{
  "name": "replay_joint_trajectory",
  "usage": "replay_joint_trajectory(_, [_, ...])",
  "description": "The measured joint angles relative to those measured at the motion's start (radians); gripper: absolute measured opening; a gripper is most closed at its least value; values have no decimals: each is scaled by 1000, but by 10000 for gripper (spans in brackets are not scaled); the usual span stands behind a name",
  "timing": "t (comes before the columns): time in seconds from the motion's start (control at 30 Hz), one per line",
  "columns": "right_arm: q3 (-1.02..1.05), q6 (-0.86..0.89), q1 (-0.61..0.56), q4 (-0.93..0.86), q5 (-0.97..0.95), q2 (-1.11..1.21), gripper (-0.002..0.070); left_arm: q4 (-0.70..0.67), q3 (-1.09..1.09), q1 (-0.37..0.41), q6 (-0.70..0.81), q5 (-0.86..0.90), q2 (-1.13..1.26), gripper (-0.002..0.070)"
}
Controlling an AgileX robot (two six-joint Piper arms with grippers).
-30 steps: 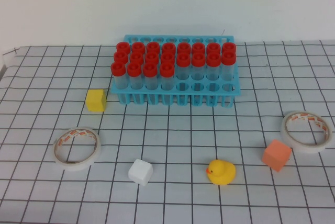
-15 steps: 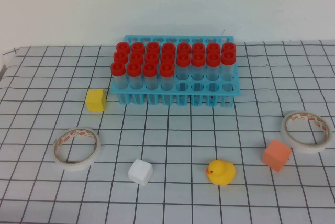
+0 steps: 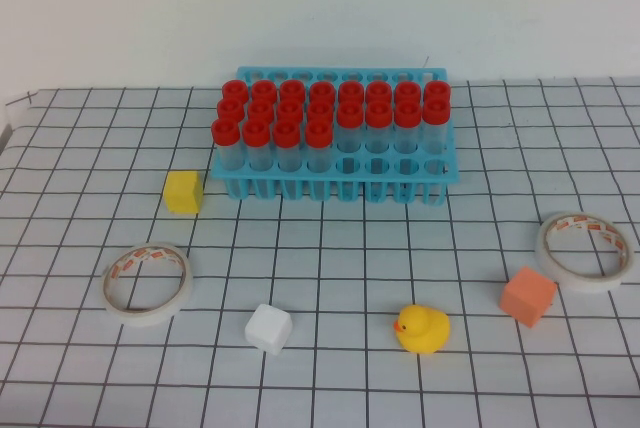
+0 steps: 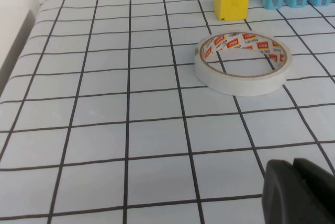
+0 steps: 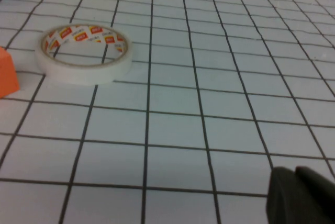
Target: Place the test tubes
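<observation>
Yellow cube (image 3: 183, 191), white cube (image 3: 269, 329), orange cube (image 3: 527, 296), duck (image 3: 422, 329) and two tape rolls (image 3: 147, 313) (image 3: 590, 283) lie apart

No change found. High view matches both earlier pictures: rack (image 3: 330, 186), tubes (image 3: 318, 134), duck (image 3: 422, 329), yellow cube (image 3: 182, 191), white cube (image 3: 269, 328), orange cube (image 3: 527, 296), left tape (image 3: 147, 282), right tape (image 3: 586, 251) on same grid squares (checked against grid lines). Wrist views: nothing earlier to compare with.

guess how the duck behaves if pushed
The rounded toy duck is probably light and apt to rock. Its smooth skin may slip. Left hand, shut, sits low near the left tape roll; right hand, shut, near the right tape roll.
</observation>
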Motion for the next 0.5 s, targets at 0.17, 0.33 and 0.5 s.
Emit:
replay_joint_trajectory(0.17, [-3,-16,0,5,23,0,-1,0,0,0,-2,0,0,-1])
replay_joint_trajectory(0.33, [-4,-18,0,5,27,0,-1,0,0,0,-2,0,0,-1])
replay_joint_trajectory(0.5, [-8,-2,-9,5,42,0,-1,0,0,0,-2,0,0,-1])
